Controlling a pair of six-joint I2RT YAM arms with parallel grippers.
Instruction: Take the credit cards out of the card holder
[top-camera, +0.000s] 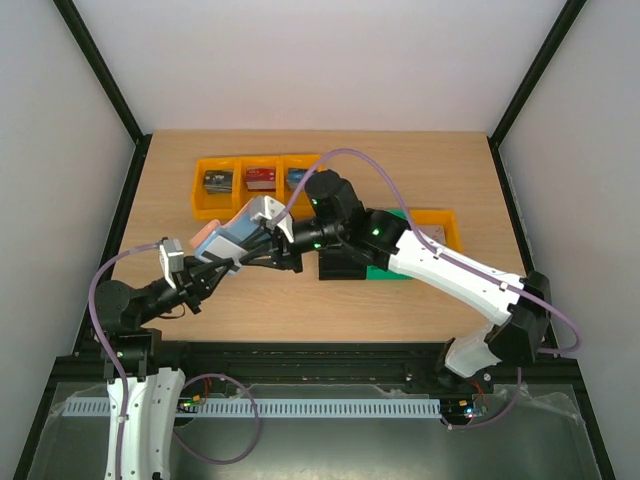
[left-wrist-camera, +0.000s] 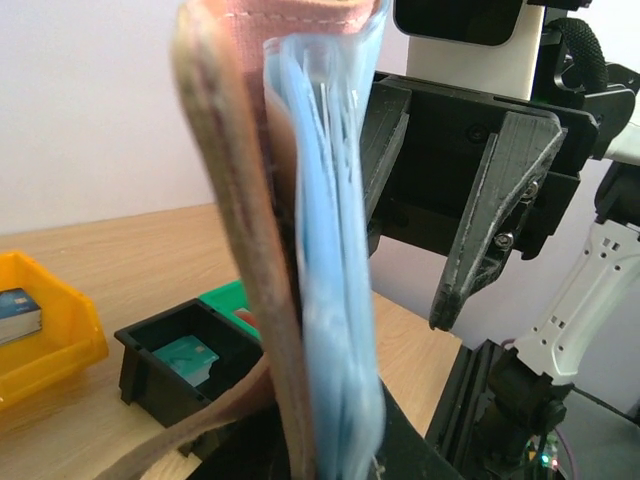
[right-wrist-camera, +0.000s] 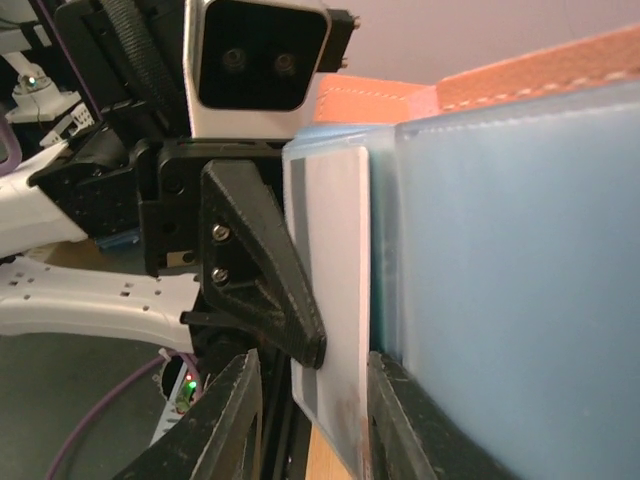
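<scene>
Two-arm card extraction, mid-air over the desk (top-camera: 300, 305), left of its centre and nearer than the yellow bins (top-camera: 215, 208) along the far edge.

The left gripper (top-camera: 207, 263) is clamped on the lower end of the card holder (left-wrist-camera: 245, 260) and holds it upright, clear of the wood, with the reddish-brown outside to one side and the pale blue pockets facing the other arm. The right gripper (right-wrist-camera: 315, 368) meets it from the right. Its jaws stand a little apart and straddle the lower edge of a pale card (right-wrist-camera: 330, 280) that juts from the blue pocket. One finger lies against the card. The other shows a narrow gap, so the card appears bracketed rather than gripped. A teal card (left-wrist-camera: 188, 358) already lies in the black tray (left-wrist-camera: 150, 382) near the desk's middle.

Hazards, as judged from this pose:
- With the jaws parted, the pale card has little but the left gripper's finger to support it. It may slide back into its pocket, or fall to the desk short of the tray.
- The jaws sit just beside the pocket lip, so closing could pinch the blue lining along with the card. A pull would then drag the whole holder.
- A hard pull could twist the holder out of the left gripper's narrow bite.
- The fingers of the two grippers are very close, so a small misalignment risks contact.
</scene>
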